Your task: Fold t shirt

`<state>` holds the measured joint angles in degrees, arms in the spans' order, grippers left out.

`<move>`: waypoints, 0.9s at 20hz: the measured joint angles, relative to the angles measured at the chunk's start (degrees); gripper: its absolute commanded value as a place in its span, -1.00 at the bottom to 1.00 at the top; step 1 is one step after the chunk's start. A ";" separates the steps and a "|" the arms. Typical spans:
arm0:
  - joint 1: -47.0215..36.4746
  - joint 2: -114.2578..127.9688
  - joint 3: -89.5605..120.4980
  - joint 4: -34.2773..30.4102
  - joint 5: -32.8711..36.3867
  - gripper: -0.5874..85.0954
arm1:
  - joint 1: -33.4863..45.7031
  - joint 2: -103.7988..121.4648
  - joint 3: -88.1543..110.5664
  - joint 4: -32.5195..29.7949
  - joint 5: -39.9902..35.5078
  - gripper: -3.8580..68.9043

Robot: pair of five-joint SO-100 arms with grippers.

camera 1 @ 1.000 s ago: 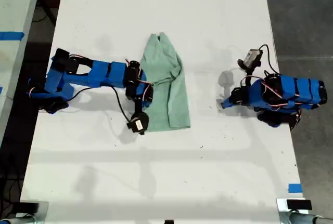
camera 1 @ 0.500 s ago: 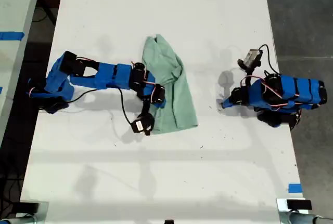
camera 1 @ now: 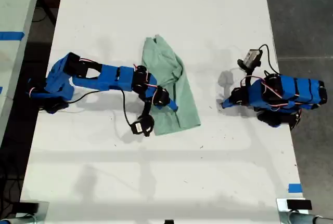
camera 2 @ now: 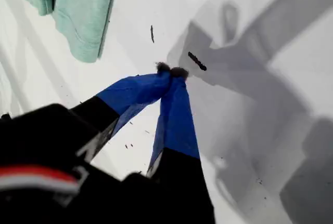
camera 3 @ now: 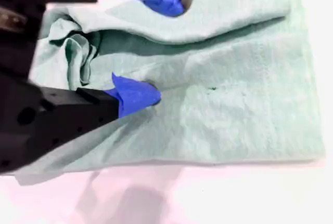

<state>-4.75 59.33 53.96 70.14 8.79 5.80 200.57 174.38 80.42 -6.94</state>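
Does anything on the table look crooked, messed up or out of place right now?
The t shirt lies askew on the table, slanting rather than square to its edges. One end is bunched into wrinkles near my second pincer, which is open over it. Nothing spilled.

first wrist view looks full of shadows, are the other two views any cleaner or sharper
First wrist view: broad grey arm shadows cross the white table, and the near black housing is soft. Second wrist view: the shirt shows its weave fairly sharply, while the black housing close to the lens is blurred and the lower table edge has a pinkish tint. Exterior view: even light, faint shadows beside each arm, everything in focus.
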 measured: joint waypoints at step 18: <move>-0.18 93.34 115.31 -38.76 -14.85 -0.99 | 0.00 0.00 0.00 0.00 0.00 -0.93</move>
<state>-4.92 152.67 169.28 31.38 -6.06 5.80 200.57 174.38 80.42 -6.94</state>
